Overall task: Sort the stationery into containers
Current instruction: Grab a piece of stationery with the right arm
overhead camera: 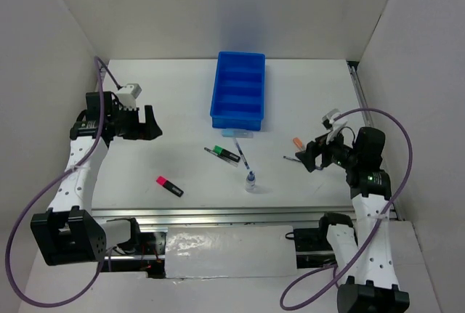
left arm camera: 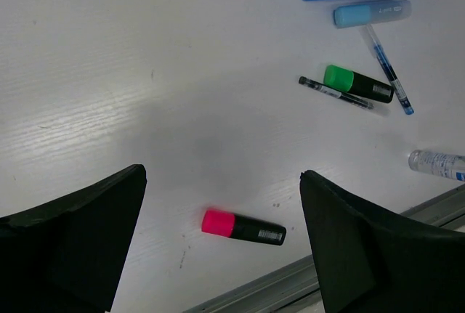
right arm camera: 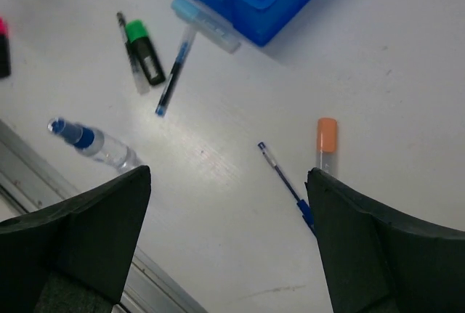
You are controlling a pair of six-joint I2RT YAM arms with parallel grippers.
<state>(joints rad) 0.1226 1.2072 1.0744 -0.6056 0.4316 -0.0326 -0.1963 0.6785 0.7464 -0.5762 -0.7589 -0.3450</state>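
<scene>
Left gripper (left arm camera: 221,176): black fingers spread wide, nothing between them, above the white counter (left arm camera: 109,73).
Right gripper (right arm camera: 229,173): fingers spread apart too, holding nothing.
Pink highlighter with black barrel (left arm camera: 243,227): lies flat near the counter's front edge, well apart from the other stationery.
Green highlighter with black barrel (left arm camera: 357,84): lies at mid-counter, right against a thin dark pen (left arm camera: 336,92).
Thin blue pen (left arm camera: 389,70): just beside the green highlighter, one end toward the tray.
Pale blue capped marker (left arm camera: 372,13): just beside the tray's near wall.
Small clear blue-capped bottle (right arm camera: 94,142): near the front edge; standing upright.
Orange-capped marker (right arm camera: 326,142): on the counter's right side, with a short blue pen (right arm camera: 287,182) beside it.
Blue rectangular plastic tray (overhead camera: 237,120): four crosswise compartments, at the counter's far middle.
</scene>
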